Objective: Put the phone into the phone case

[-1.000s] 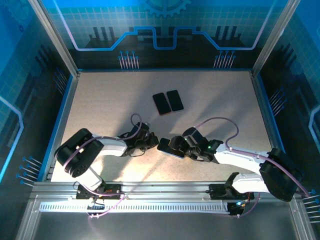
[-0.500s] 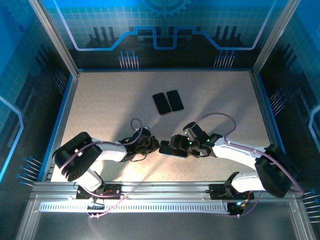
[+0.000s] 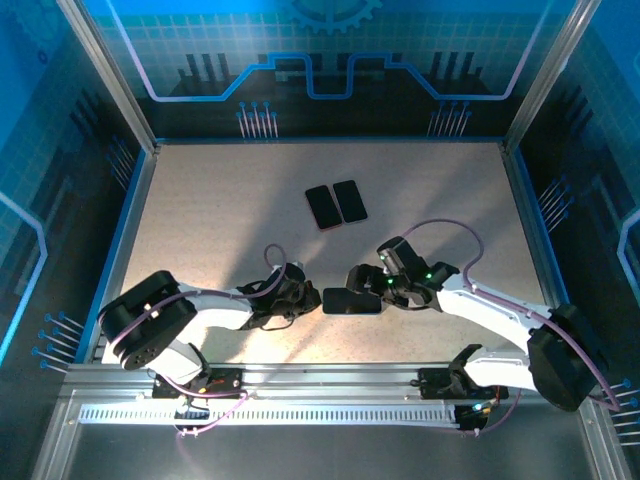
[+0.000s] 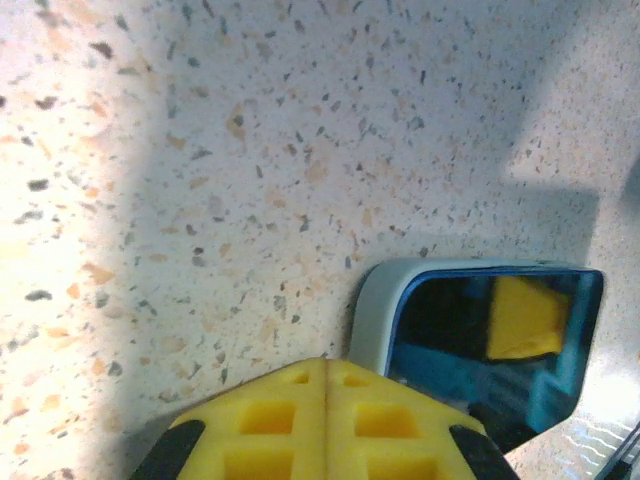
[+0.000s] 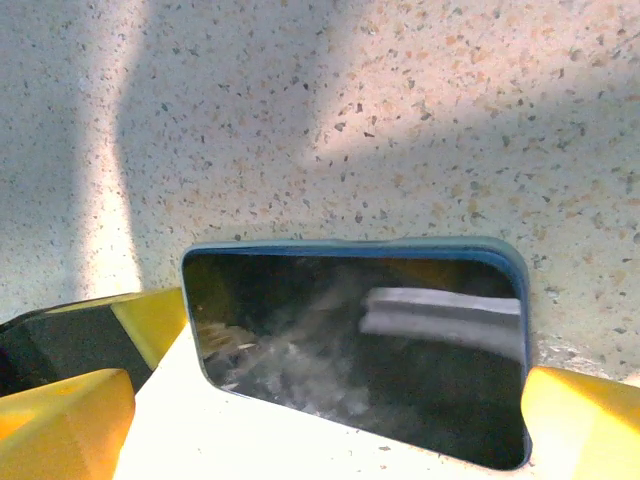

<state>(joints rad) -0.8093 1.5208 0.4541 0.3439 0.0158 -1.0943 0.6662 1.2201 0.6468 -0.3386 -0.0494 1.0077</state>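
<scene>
Phone (image 3: 351, 300): near-centre desk (image 3: 200, 220), flat on the table, not yet gripped by right pincer (image 3: 368, 288), spread wide. Left pincer (image 4: 327, 380): pads together, empty, just beside phone's corner. Two dark slabs (image 3: 335, 205) close together, farther back; presumably one is the case. Rec: carry phone level, align corners w/ case before pressing.

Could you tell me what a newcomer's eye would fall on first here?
The two arms meet nose to nose at the table's near middle, with the left pincer and the right pincer at either end of a dark-screened phone lying flat. Next come two dark slabs side by side farther back, apart from the arms.
</scene>
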